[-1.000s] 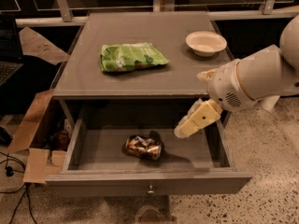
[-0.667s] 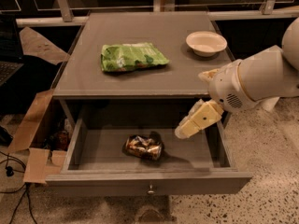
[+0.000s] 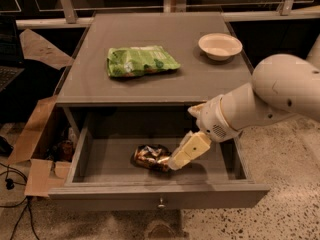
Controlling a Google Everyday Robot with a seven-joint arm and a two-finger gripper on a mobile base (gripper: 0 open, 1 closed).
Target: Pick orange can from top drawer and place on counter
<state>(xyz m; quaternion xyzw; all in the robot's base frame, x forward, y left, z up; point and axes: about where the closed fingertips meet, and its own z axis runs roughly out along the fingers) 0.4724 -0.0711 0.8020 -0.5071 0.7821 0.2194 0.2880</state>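
Over top drawer (image 3: 107, 160), clear of walls, hand (image 3: 179, 158) nears orange can (image 3: 148, 156); no grip yet.

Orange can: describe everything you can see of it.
The can is small, orange-brown with shiny silver and dark mottled patches, metallic-looking. It seems to lie on its side on the floor of the open drawer, near the middle, apart from the walls. The tool is coming down over the drawer at the can's right end in the picture, not yet touching it; there is no grip yet.

One high front view looks down, near; pincer (image 3: 176, 161) over top drawer (image 3: 107, 156).
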